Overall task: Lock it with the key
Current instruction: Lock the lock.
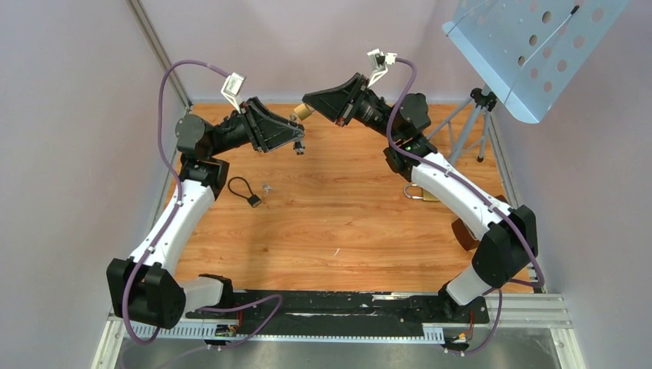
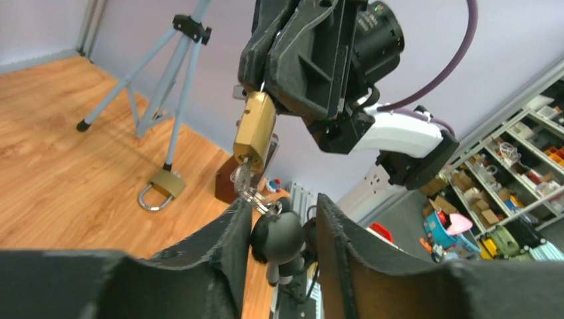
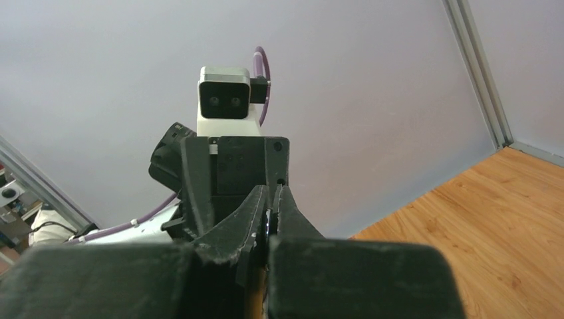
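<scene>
My right gripper (image 1: 309,105) is raised above the back of the table and shut on the shackle end of a brass padlock (image 1: 301,112). In the left wrist view the padlock (image 2: 255,129) hangs from it with a silver key (image 2: 241,177) in its bottom. A key ring and a round black fob (image 2: 277,234) dangle from the key. My left gripper (image 2: 282,205) is open just below, and the fob hangs between its fingers against the left one. In the right wrist view the right gripper (image 3: 271,211) is pressed shut on thin metal.
A second brass padlock (image 1: 416,192) lies on the wooden table (image 1: 338,231) beside the right arm. A black cable lock (image 1: 244,190) with small keys (image 1: 267,186) lies left of centre. A music stand tripod (image 1: 470,123) stands at the back right. A brown block (image 1: 464,233) sits at the right edge.
</scene>
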`<act>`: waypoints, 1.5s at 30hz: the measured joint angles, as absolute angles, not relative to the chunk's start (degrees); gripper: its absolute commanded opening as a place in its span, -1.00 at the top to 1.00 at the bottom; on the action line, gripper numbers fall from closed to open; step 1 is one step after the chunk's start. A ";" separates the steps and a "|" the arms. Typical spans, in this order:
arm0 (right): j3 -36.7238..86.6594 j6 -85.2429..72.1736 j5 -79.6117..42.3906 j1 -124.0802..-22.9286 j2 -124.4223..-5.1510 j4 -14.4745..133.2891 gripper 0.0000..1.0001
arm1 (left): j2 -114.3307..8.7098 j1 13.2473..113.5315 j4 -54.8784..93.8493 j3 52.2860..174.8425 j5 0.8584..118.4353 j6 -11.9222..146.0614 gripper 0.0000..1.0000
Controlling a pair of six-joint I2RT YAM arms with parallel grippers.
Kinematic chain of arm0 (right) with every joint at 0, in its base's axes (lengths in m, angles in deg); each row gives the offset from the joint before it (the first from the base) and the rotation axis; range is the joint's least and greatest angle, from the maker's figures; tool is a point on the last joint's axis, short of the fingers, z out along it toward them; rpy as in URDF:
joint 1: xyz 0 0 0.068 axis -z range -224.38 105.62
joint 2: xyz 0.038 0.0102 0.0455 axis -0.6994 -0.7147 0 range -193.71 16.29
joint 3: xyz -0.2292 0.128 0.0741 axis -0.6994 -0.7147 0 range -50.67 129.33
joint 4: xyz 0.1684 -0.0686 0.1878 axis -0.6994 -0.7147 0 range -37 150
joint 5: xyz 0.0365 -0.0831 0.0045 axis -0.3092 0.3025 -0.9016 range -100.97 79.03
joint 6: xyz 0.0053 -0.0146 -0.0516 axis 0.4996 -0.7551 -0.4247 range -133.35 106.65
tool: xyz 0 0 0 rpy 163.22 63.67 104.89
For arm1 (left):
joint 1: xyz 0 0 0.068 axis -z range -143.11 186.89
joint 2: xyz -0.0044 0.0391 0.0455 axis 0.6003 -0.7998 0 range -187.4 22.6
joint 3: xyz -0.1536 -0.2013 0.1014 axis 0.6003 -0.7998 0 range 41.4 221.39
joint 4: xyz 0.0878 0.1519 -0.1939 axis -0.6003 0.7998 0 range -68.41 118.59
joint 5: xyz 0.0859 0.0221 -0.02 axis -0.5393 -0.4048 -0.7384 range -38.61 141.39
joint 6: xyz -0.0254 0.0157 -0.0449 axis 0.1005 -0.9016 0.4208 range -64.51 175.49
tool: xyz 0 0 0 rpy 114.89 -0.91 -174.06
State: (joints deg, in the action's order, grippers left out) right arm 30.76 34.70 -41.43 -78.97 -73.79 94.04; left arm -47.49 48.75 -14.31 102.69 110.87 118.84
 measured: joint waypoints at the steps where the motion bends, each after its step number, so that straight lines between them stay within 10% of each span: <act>1: 30.76 34.51 -42.13 -78.83 -73.57 94.04 1.00 | -47.49 48.62 -13.79 102.87 111.42 118.19 0.23; 11: 30.76 33.46 -49.62 -78.57 -72.96 93.70 1.00 | -47.49 47.09 -7.12 105.12 114.54 111.63 -0.27; 29: 31.13 31.21 -56.12 -78.42 -72.98 89.96 1.00 | -47.07 46.61 4.14 107.52 119.22 100.13 1.00; 45: 25.08 27.75 -39.42 -76.67 -66.42 90.15 1.00 | -45.70 46.50 19.09 107.52 115.31 87.50 1.00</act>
State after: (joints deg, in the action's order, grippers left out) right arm 25.08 27.75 -39.42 -76.67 -66.42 90.15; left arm -45.70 46.50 19.09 107.52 115.31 87.50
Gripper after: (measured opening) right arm 0.018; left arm 0.007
